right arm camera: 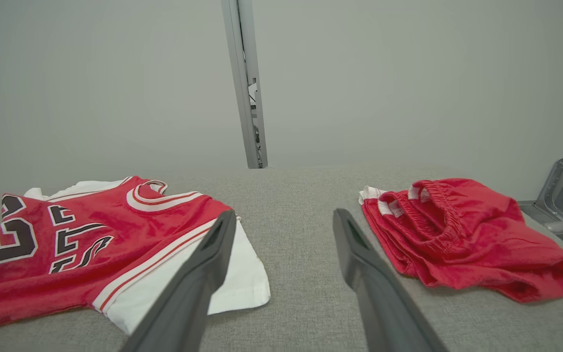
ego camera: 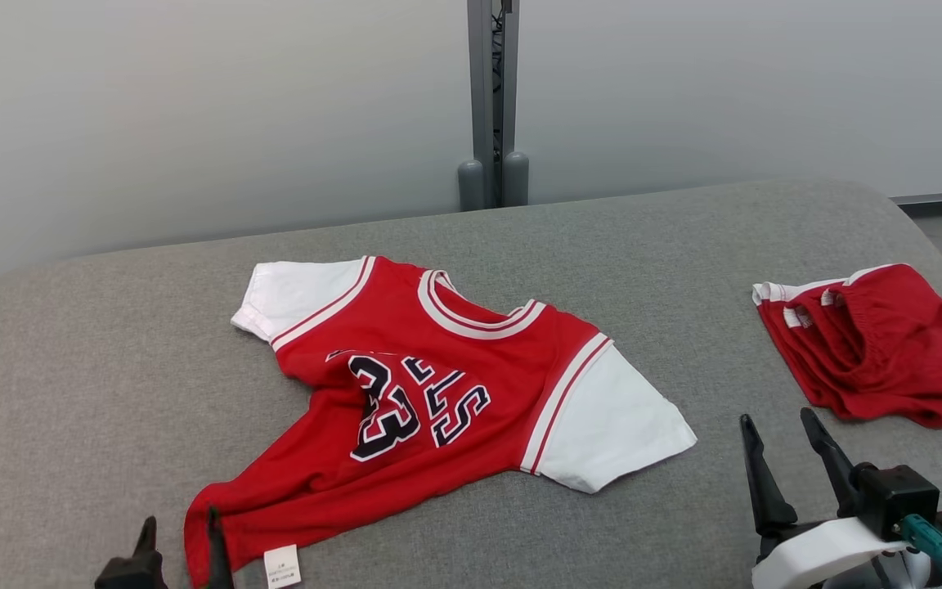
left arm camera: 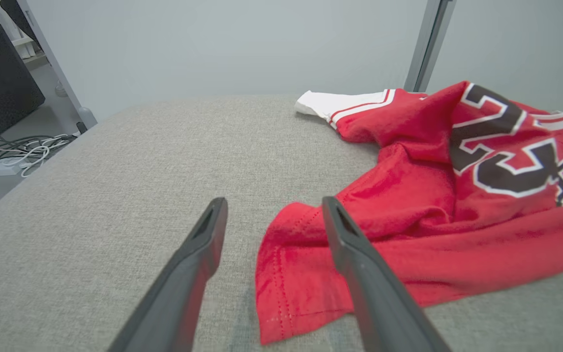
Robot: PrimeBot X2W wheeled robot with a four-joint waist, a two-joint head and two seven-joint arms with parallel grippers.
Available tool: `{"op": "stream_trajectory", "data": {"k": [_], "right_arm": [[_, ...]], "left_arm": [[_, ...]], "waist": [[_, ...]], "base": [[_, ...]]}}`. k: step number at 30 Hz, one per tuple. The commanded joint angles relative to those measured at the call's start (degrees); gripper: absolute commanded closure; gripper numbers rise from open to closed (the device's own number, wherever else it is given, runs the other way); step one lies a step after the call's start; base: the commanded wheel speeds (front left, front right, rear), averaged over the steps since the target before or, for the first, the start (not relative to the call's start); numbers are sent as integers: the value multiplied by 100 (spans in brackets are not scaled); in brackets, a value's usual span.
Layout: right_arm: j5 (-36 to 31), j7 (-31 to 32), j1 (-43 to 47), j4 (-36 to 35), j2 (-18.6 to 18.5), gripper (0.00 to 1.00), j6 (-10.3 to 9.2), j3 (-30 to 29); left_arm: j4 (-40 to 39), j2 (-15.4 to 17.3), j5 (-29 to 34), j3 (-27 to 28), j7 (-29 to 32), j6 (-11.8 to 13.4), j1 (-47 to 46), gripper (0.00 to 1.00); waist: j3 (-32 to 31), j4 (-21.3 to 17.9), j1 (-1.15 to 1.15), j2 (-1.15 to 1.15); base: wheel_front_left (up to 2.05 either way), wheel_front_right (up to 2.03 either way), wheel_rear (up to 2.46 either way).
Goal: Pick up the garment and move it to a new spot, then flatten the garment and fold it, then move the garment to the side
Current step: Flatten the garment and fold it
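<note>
Bright, soft, even light; thin faint shadows hug the near edge of the shirt (ego camera: 438,384). Head view sharp. Wrist views curve at the edges; the left gripper (left arm camera: 274,200) looks soft close up.

Grey fabric-covered bench (ego camera: 111,393). Near its right edge, red shorts (ego camera: 888,360), bunched, white trim showing. Behind the far edge, a grey metal post (ego camera: 479,82) between pale wall panels (ego camera: 193,106). Off the left edge, white cables (left arm camera: 22,155) on the floor.

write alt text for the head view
A red jersey with white sleeves lies rumpled on a grey cushioned surface, red shorts to its right. The left gripper, open, sits at the jersey's hem; the right gripper, open, at lower right.
</note>
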Motion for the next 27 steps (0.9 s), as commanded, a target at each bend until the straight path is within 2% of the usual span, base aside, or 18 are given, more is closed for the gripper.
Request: {"op": "stream_trajectory", "data": {"k": [1,8,14,27], "right_arm": [[-10,-27,25,34,-25,0,0,24],[9,-27,-87,243,-28,0,0,137],[-13,-27,-153,470,-27,0,0,130],[-151,-27,-732,1287,-26,0,-1,97]], "left_arm": [[-43,-19,46,-41,2,-54,122,0],[208,-72,-80,-235,1,-118,127,0],[420,-74,-361,-346,1,-60,7,0],[689,-75,-683,-450,3,-58,-416,0]], "waist": [[-4,56,0,0],[189,167,0,0],[348,197,0,0],[840,289,0,0]], "base": [[0,0,0],[0,0,0],[0,0,0],[0,0,0]]}}
